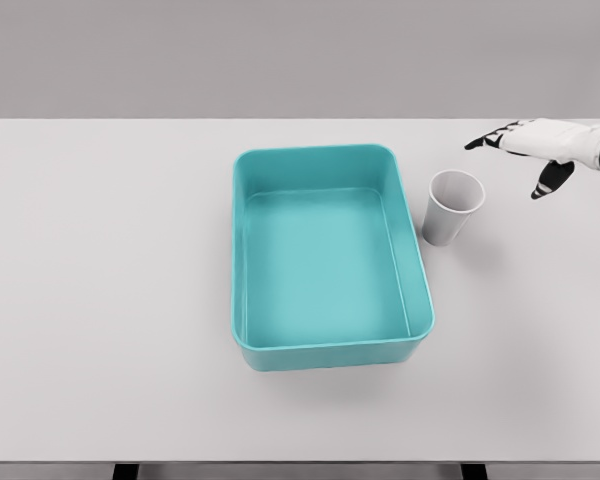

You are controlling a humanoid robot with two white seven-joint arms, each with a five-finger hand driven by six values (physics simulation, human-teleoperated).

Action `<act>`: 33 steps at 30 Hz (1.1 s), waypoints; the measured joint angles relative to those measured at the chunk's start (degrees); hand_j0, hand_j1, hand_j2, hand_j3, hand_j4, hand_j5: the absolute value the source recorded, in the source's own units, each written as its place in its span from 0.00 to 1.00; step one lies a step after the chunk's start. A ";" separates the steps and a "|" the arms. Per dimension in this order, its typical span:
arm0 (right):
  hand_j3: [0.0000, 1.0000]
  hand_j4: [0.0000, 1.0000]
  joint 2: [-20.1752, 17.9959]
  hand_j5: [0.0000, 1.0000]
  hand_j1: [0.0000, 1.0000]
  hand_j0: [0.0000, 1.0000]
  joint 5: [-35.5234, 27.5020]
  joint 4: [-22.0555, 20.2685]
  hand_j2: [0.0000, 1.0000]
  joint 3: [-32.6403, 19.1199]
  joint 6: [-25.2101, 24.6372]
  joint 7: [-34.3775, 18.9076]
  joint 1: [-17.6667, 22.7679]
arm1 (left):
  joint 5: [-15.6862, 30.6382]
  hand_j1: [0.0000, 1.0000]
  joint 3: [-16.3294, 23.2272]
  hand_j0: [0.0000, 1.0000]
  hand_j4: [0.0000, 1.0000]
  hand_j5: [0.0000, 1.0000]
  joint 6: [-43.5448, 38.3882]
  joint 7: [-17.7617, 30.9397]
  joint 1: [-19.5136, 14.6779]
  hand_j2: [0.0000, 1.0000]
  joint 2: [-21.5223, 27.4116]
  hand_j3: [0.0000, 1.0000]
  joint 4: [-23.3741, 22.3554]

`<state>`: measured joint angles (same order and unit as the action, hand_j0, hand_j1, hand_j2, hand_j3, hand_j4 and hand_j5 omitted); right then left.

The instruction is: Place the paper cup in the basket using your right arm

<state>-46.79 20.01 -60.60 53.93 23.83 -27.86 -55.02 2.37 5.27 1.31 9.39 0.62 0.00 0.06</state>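
Observation:
A white paper cup (451, 207) stands upright on the table, just right of the teal basket (420, 275). The basket is a rectangular tub with rounded corners and nothing inside it. My right hand (525, 155) comes in from the right edge, a short way right of the cup and slightly behind it, not touching it. Its fingers (492, 137) are spread and point left toward the cup, with the thumb hanging lower. The hand holds nothing. My left arm does not show.
The white table (100, 300) spans the whole view, with its front edge near the bottom of the picture. A grey wall stands behind it.

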 measured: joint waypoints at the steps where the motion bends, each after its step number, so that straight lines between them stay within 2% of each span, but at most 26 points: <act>1: 1.00 1.00 0.04 1.00 1.00 1.00 0.15 0.04 1.00 0.00 0.00 0.02 -0.09 | 0.00 1.00 0.00 1.00 1.00 1.00 0.00 0.00 0.00 1.00 0.00 1.00 0.00; 5: 1.00 1.00 0.52 1.00 1.00 1.00 0.73 -0.06 1.00 0.02 0.99 0.06 -1.23 | 0.00 1.00 0.00 1.00 1.00 1.00 0.00 0.00 0.00 1.00 0.00 1.00 -0.02; 10: 1.00 1.00 0.79 1.00 1.00 1.00 1.50 -0.67 1.00 -0.05 8.17 0.07 -1.49 | 0.00 1.00 0.00 1.00 1.00 1.00 0.00 0.00 0.00 1.00 0.00 1.00 -0.02; 13: 1.00 1.00 0.64 1.00 1.00 1.00 1.67 -1.28 1.00 -0.09 10.14 0.07 -1.58 | 0.00 1.00 0.00 1.00 1.00 1.00 0.00 0.00 0.00 1.00 0.00 1.00 -0.02; 22: 1.00 1.00 0.05 1.00 1.00 1.00 2.21 -2.43 1.00 -0.43 11.24 0.07 -1.49 | 0.00 1.00 0.00 1.00 1.00 1.00 0.00 0.00 0.00 1.00 0.00 1.00 -0.03; 33: 1.00 1.00 -2.54 1.00 1.00 1.00 2.23 -9.91 1.00 -1.11 11.30 0.12 -0.79 | 0.00 1.00 0.00 1.00 1.00 1.00 -0.01 0.00 0.00 1.00 0.00 1.00 -0.03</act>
<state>-49.33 22.25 -70.51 52.83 35.13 -27.75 -55.81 2.37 5.27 1.30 9.39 0.62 0.00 0.03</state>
